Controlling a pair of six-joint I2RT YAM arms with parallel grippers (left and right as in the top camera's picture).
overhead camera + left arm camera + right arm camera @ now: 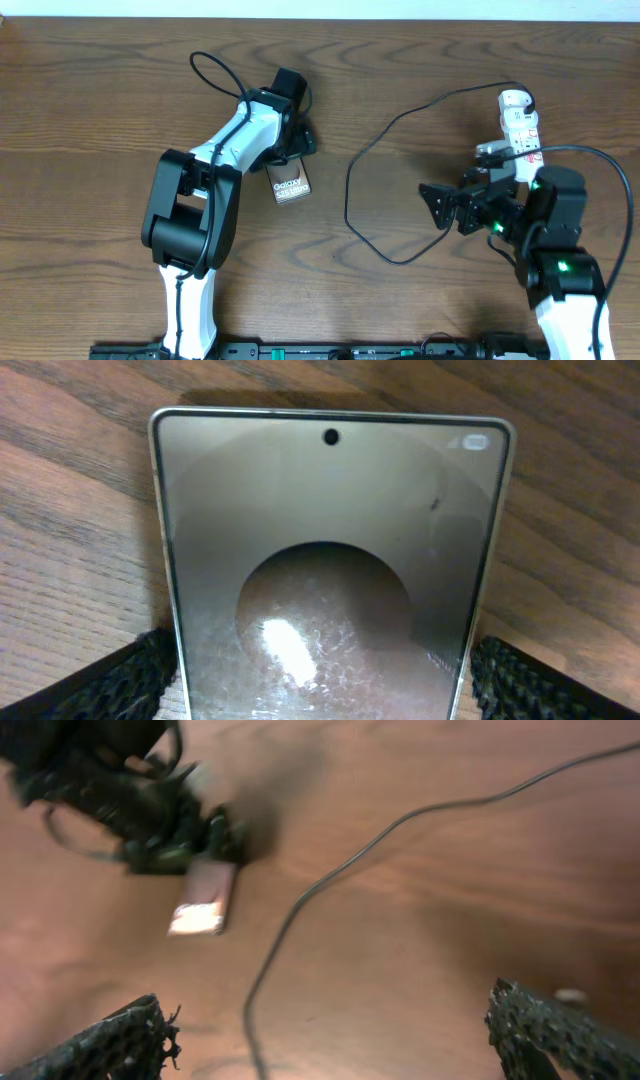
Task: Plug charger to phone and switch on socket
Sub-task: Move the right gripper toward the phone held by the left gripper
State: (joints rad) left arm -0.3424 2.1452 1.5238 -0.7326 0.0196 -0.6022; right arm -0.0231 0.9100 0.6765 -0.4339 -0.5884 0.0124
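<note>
**Charger lies loose on the desk; picking up its tip is the step in hand**

The charger point(349, 190) leaves the socket point(518, 122) at the far right of the desk point(100, 100). It loops out to the left over bare wood and curls back toward the right arm point(555, 235). Nothing holds it. I cannot make out where its connector tip lies; the loose end seems to run in near the right jaws. Those jaws stand wide apart and empty, high over the desk. The right wrist view shows the cable crossing the wood ahead of them, not between them.

The phone point(290, 186) lies face up left of centre, well apart from the cable. The left arm point(215, 160) reaches over it. In the left wrist view the left jaws stand open around its two long edges, not yet gripping it.

By my reading the phone is not yet braced and the plugging has not begun. The next move calls for the right jaws to find the tip and close on it just behind the connector. They would then carry it, squarely lined up, to the phone's port. Switching on the socket would come after that.
</note>
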